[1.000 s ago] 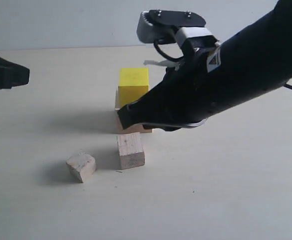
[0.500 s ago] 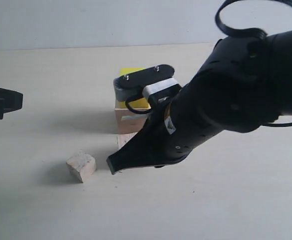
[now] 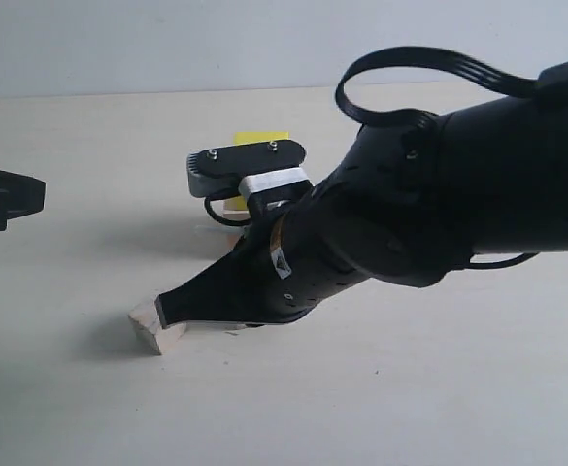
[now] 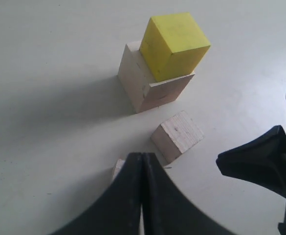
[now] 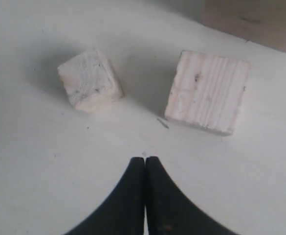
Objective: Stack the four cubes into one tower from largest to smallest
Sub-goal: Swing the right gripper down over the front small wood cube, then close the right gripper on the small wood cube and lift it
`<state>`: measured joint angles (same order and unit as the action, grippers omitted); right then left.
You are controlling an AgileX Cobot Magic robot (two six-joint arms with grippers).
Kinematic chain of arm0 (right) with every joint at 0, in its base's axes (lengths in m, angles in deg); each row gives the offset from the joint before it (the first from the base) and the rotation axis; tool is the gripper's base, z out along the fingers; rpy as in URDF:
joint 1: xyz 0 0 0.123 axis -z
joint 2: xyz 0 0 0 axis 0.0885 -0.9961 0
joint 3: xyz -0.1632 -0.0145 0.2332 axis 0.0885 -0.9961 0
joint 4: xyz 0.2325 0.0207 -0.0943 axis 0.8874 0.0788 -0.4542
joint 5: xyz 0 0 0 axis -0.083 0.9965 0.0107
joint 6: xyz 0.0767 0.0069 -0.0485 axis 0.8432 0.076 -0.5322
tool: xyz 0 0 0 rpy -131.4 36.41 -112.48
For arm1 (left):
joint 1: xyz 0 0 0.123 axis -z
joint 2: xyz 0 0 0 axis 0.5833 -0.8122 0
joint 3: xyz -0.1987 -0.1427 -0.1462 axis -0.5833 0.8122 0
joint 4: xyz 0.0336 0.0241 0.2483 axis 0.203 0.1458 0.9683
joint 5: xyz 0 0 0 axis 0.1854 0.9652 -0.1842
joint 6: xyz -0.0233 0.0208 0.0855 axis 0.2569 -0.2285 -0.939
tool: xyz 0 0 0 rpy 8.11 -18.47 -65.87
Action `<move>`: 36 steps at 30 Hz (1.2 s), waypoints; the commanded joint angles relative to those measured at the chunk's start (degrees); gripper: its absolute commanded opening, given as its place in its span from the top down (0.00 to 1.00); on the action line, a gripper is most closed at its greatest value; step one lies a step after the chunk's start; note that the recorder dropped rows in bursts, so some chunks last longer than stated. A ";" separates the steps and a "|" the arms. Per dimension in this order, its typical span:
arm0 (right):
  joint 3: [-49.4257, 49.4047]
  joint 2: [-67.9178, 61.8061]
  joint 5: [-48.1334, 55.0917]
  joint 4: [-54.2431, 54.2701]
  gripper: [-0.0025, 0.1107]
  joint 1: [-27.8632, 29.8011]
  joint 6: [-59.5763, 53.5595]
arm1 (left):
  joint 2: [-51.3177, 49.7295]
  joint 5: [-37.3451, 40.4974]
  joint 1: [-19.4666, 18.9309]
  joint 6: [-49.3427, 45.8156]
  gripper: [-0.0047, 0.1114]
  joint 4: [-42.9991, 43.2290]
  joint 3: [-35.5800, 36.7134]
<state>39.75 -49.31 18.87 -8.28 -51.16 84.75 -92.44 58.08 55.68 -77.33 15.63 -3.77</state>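
While the right fingers (image 3: 163, 309) dip low over the counter (image 3: 410, 388), they're pressed tight together, nothing between them. From the right wrist view the closed tips (image 5: 145, 164) point at bare counter between the two loose blocks. The smallest greyish cube (image 5: 90, 81) lies off to one side and the small plain wood cube (image 5: 209, 93) to the other, neither one touched. From the exterior view those tips cover the top of the greyish cube (image 3: 148, 328), and the arm hides the small wood one completely. Behind it, the yellow cube (image 3: 261, 138) peeks over the wrist. The left wrist view shows it sitting on the largest pale wood cube (image 4: 143, 85), two levels up. Left fingers (image 4: 142, 159) are together too, empty, well off to the left (image 3: 31, 194).
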 commanded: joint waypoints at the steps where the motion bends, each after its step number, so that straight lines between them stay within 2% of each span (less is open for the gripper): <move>1: 1.49 -1.45 1.65 -14.30 0.98 -0.11 12.27 | 0.46 -0.61 -0.03 0.25 0.96 -0.42 0.13; 4: 3.05 -2.52 3.46 -20.71 0.98 -0.11 18.65 | 0.46 -0.63 -0.03 0.25 0.96 -0.70 0.13; 16: 6.24 -4.89 5.86 -19.86 0.95 -0.42 16.50 | 0.46 -0.50 -0.03 0.25 0.96 -0.87 0.13; 18: 6.24 -5.15 5.86 -19.44 0.85 -0.42 16.50 | 0.46 -0.39 -0.03 0.25 0.96 -1.31 0.13; 19: 6.24 -5.24 5.86 -19.44 0.74 -0.42 16.50 | 0.46 -0.39 -0.03 0.25 0.96 -1.43 0.13; 20: 6.24 -5.24 5.86 -19.44 0.68 -0.42 16.50 | 0.46 -0.30 -0.03 0.25 0.96 -1.55 0.13; 21: 6.24 -5.24 5.86 -19.44 0.54 -0.42 16.50 | 0.46 -0.16 -0.03 0.25 0.96 -1.55 0.13; 22: 6.24 -5.27 5.86 -19.44 0.46 -0.42 16.50 | 0.46 -0.16 -0.03 0.25 0.96 -1.55 0.13; 23: 6.24 -5.51 5.86 -19.44 0.34 -0.42 16.50 | 0.46 -0.17 -0.03 0.25 0.96 -1.69 0.13; 24: 6.24 -5.75 5.86 -19.44 0.27 -0.42 16.82 | 0.46 -0.05 -0.03 0.25 0.96 -1.67 0.13; 36: 6.24 -9.89 2.59 -20.64 0.26 -0.26 19.95 | 0.46 0.17 -0.03 0.25 0.96 -1.88 0.13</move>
<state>45.59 -59.13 21.99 -26.94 -51.46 102.94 -92.44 58.28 55.68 -77.33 14.41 -3.77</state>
